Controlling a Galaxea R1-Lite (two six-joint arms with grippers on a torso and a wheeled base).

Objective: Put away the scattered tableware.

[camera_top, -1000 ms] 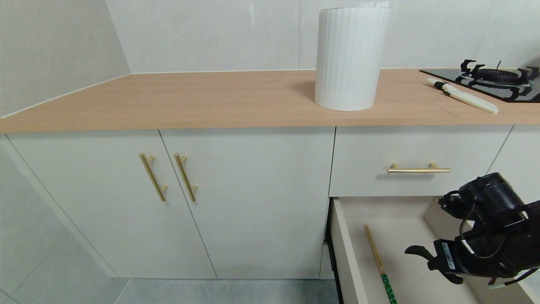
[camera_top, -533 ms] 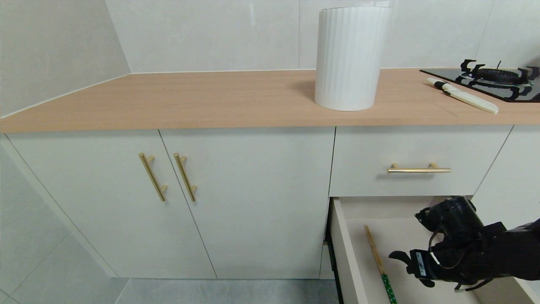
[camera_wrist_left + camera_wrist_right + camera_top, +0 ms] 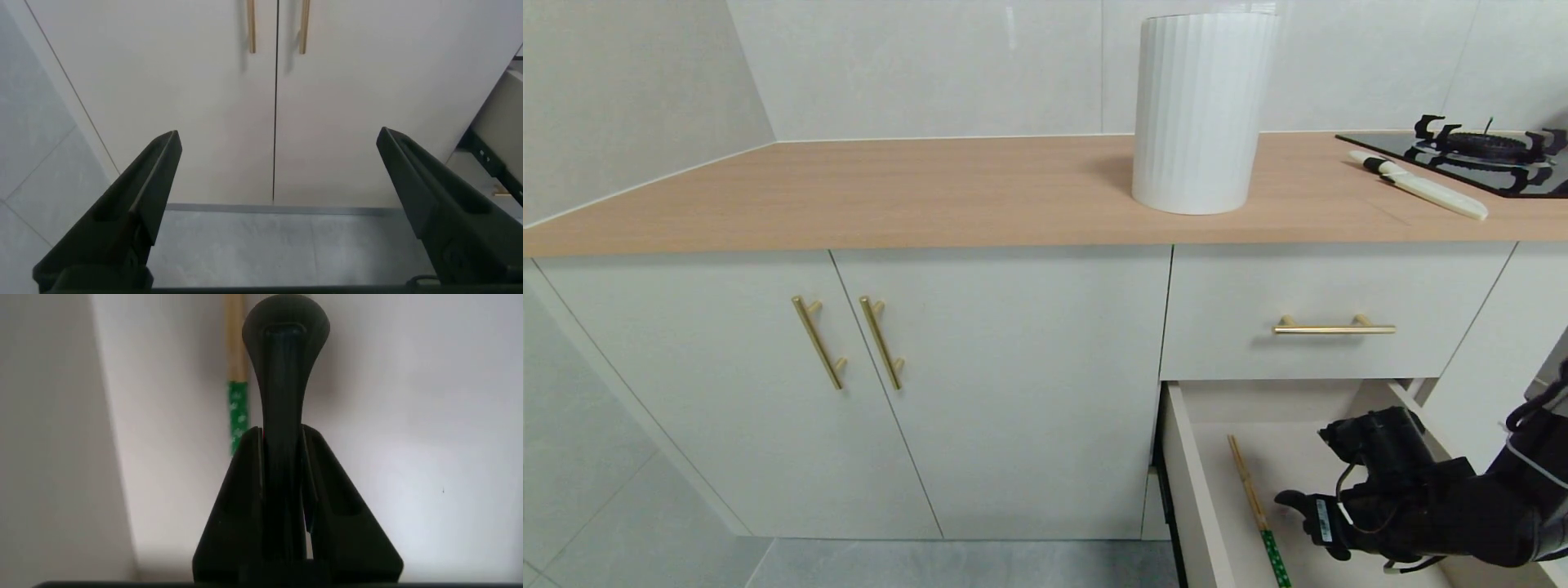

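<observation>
Chopsticks (image 3: 1258, 510), wooden, green-patterned ends

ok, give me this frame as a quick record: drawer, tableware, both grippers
lower drawer: pulled open
upper drawer: closed
chopsticks: flat on the lower drawer floor, near its left wall, green end toward the front
knife: on the counter beside the stove
white ribbed container: upright on the counter
right gripper: shut, black spoon held, over the open drawer beside the chopsticks
left gripper: open, facing the cabinet doors
</observation>
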